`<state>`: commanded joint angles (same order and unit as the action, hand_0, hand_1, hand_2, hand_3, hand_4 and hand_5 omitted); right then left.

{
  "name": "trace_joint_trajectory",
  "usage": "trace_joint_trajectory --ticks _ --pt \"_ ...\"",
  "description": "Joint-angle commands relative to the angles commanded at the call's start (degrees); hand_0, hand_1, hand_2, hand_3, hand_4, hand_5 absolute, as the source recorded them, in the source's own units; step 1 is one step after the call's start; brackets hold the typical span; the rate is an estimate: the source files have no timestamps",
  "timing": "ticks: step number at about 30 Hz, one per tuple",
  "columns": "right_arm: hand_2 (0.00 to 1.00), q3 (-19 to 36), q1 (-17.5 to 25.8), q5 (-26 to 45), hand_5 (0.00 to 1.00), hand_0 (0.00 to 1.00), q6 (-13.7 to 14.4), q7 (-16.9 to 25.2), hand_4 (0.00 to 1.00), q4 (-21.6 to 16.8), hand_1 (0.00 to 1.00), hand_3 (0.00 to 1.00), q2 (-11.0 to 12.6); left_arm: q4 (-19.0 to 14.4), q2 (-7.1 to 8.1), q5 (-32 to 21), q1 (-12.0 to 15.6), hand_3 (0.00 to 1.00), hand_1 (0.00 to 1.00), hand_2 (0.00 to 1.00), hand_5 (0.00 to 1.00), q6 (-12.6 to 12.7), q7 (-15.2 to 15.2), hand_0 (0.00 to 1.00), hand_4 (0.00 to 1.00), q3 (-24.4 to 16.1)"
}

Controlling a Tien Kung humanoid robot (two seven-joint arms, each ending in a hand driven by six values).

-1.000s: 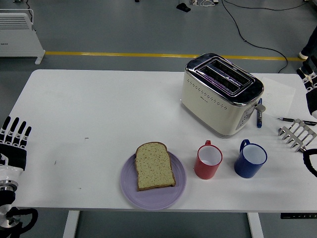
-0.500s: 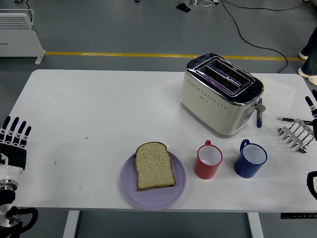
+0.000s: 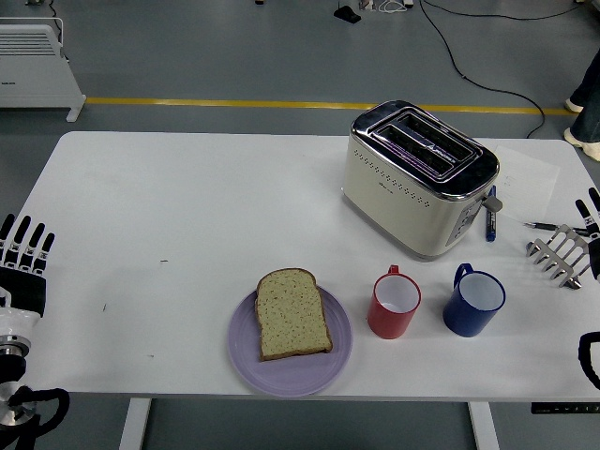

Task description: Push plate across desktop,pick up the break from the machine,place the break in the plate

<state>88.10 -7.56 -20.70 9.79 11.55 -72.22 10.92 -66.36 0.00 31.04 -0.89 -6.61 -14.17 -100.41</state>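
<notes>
White table [image 3: 187, 206] is set w/ a cream toaster [image 3: 419, 178] at back right, slots bare. Bread slice [image 3: 292, 313] is laid flat on purple plate [image 3: 291, 343] near front edge. Left hand [image 3: 22, 264] is held at left edge, fingers spread, nothing gripped. Right hand [image 3: 590, 217] is only partly seen; it's open, nothing gripped.

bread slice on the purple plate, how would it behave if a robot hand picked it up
The bread slice looks thin and soft, so it would likely sag or bend if lifted by one edge. It seems light for its size. Its crumb looks fragile, so a hard pinch may dent or tear it. It lies flat on the purple plate, leaving little edge to grasp.
</notes>
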Motion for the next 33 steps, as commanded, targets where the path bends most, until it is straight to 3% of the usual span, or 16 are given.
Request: trace_joint_trajectory --ticks 9,33 --pt "0.79 2.36 0.02 -1.53 0.505 0.803 -2.82 -3.5 0.553 0.38 0.788 0.808 0.17 -0.01 0.0 0.04 -0.15 0.735 0.773 0.76 0.998 0.04 -0.02 0.812 0.548 -0.24" --pt "0.777 3.19 -0.04 -1.03 0.546 0.79 -2.99 -4.11 0.54 1.04 0.771 0.79 -0.09 0.09 0.0 0.08 -0.24 0.735 0.773 0.76 0.998 0.01 -0.02 0.812 0.547 -0.21"
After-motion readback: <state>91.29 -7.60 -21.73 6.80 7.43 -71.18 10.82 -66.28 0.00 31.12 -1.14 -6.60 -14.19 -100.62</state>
